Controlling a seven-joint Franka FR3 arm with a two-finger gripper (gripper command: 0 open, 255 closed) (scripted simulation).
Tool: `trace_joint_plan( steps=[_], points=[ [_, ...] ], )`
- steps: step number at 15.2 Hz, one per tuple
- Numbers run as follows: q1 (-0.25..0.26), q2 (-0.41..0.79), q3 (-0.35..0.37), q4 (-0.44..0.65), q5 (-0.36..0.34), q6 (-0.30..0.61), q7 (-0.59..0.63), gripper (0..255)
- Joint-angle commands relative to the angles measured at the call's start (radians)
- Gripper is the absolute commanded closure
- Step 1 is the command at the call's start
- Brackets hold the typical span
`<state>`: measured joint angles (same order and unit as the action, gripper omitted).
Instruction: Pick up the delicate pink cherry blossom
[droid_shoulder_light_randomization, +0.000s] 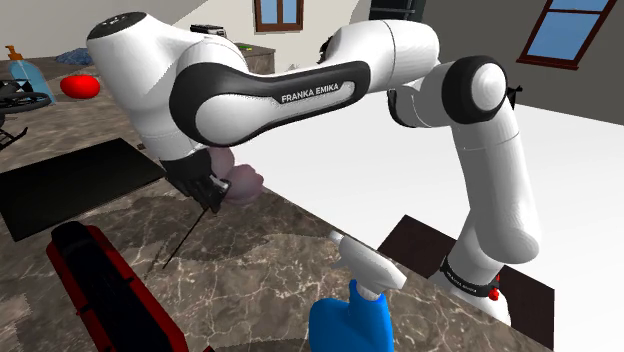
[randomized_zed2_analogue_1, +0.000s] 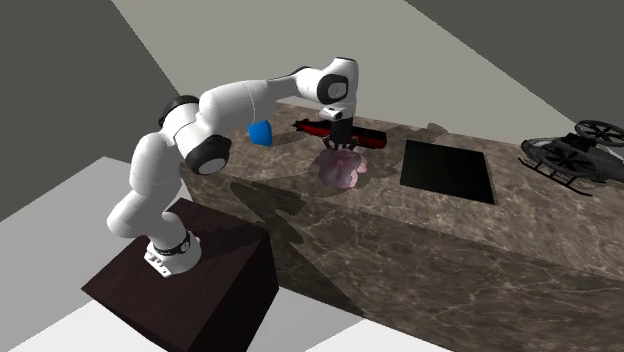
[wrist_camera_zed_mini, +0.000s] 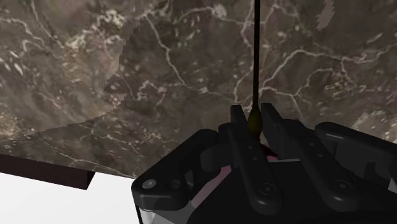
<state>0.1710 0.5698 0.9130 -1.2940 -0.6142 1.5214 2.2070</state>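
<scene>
Cherry blossom (droid_shoulder_light_randomization: 244, 184), pink, stem (wrist_camera_zed_mini: 256, 57) clasped in tool (wrist_camera_zed_mini: 253, 115), arm (droid_shoulder_light_randomization: 240, 105) lettered FRANKA EMIKA

Pink blossom (droid_shoulder_light_randomization: 243, 185), black hand (wrist_camera_zed_mini: 252, 119), dark white-veined counter (droid_shoulder_light_randomization: 270, 262), blue bottle (droid_shoulder_light_randomization: 348, 322).

We see the white Franka arm (droid_shoulder_light_randomization: 300, 95) bent low over a dark, white-veined marble counter (droid_shoulder_light_randomization: 270, 250). Its all-black gripper (droid_shoulder_light_randomization: 208, 195) sits tight against a puffy pink cherry blossom (droid_shoulder_light_randomization: 243, 183), apparently clasping it, though the fingers are hard to make out. A thin dark stem (droid_shoulder_light_randomization: 178, 240) slants from the gripper down towards the counter. Near it lies a flat black rectangular panel (droid_shoulder_light_randomization: 70, 190); nearer us, a long red-and-black case (droid_shoulder_light_randomization: 105, 290) and a blue spray bottle (droid_shoulder_light_randomization: 350, 320) with a white trigger.
</scene>
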Motion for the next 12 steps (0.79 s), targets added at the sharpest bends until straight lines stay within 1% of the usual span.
trace_joint_plan(
  steps=[1, 7, 12],
  points=[
    [0.008, 0.0, 0.0, 0.027, 0.0, -0.023, -0.009, 255],
    [0.049, 0.009, -0.006, 0.133, -0.006, -0.108, -0.033, 255],
    [0.099, 0.027, -0.018, 0.243, -0.022, -0.187, -0.056, 255]
  ],
)
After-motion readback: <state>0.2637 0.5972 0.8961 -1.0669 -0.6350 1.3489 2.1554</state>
